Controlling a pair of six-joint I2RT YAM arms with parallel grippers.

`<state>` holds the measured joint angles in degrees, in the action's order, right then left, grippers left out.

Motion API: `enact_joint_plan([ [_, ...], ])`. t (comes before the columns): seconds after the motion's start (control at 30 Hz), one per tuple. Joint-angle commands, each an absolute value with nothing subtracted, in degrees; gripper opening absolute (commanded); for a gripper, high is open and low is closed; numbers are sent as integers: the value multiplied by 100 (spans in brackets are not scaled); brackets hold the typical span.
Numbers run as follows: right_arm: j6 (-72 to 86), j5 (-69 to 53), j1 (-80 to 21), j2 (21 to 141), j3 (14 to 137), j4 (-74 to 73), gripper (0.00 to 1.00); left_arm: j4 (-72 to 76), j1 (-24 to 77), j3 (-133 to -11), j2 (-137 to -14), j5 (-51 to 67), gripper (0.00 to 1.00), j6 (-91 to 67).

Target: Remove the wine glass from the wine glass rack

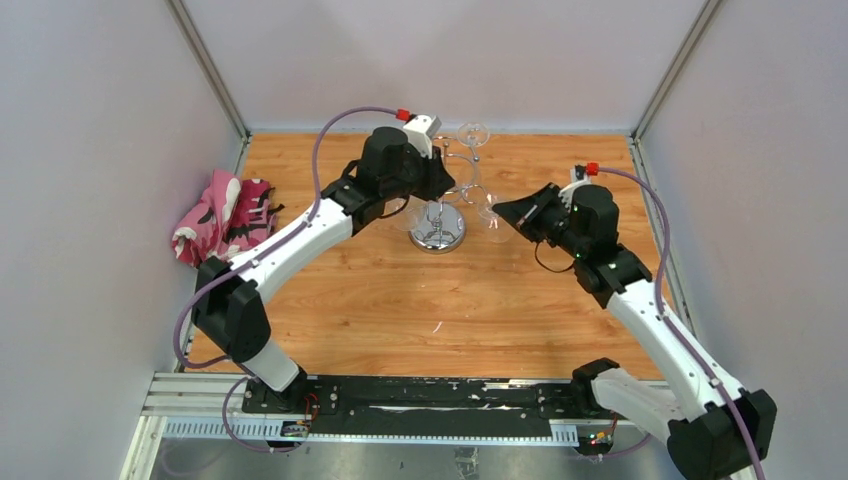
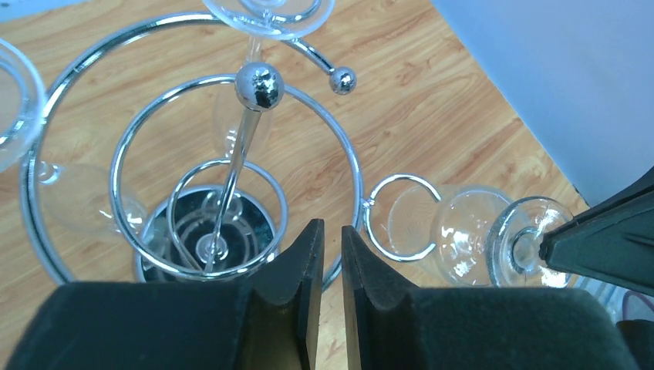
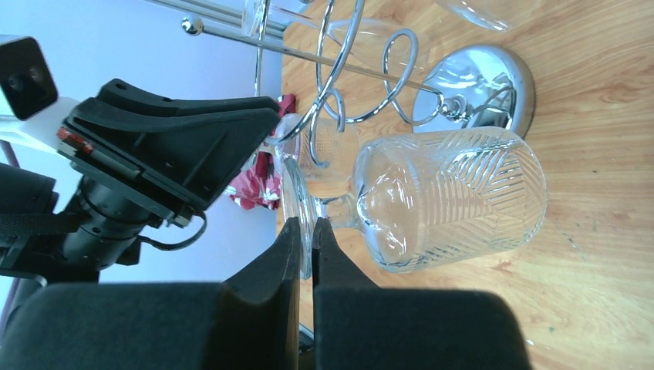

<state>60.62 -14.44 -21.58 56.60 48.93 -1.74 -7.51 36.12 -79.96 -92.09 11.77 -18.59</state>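
Note:
The chrome wine glass rack (image 1: 437, 236) stands mid-table, its ball-topped post (image 2: 258, 85) and round base (image 3: 480, 77) in the wrist views. My left gripper (image 2: 332, 227) sits at the rack's top ring (image 2: 356, 177), jaws nearly together with the ring wire running behind the fingertips. My right gripper (image 3: 306, 223) is shut on the foot of a cut-pattern wine glass (image 3: 455, 196). That glass (image 2: 466, 235) hangs bowl-down just outside the small loop (image 2: 395, 218) on the rack's right side, apart from it. In the top view the right gripper (image 1: 503, 212) is right of the rack.
Other glasses hang on the rack: one foot at the far side (image 1: 473, 132) and one at the left (image 2: 11, 100). A pink patterned cloth (image 1: 225, 215) lies at the table's left edge. Grey walls close in three sides.

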Motion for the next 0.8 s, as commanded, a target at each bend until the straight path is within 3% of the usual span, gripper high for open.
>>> enact_joint_plan([
  [0.0, 5598, -1108, -2118, 5046, 5050, -750, 0, -869, 3665, -7915, -8612, 775, 20, -1780],
  [0.13, 5110, -843, -2120, 4514, 5337, -1331, 0, -435, 3675, -7325, -7744, 897, 21, -1909],
  [0.23, 4659, -813, -2127, 4362, 5808, -1642, 0, 539, 3674, -6643, -7083, 1727, 24, -2050],
  [0.3, 4420, -977, -2128, 4418, 6217, -1678, 0, 1224, 3676, -6256, -6808, 2546, 35, -2198],
  [0.43, 4235, -1582, -2120, 4761, 6743, -1346, 0, 1672, 3674, -6127, -6819, 3459, 44, -2408],
  [0.57, 4307, -2270, -2118, 5154, 6989, -655, 0, 2382, 3667, -6029, -7126, 4083, 43, -2713],
  [0.67, 4354, -2786, -2078, 5283, 7021, 53, 0, 4183, 3504, -5620, -7345, 4623, 44, -3596],
  [0.77, 4555, -3146, -2011, 5318, 7021, 775, 0, 7248, 3030, -5217, -7976, 4916, 49, -5852],
])
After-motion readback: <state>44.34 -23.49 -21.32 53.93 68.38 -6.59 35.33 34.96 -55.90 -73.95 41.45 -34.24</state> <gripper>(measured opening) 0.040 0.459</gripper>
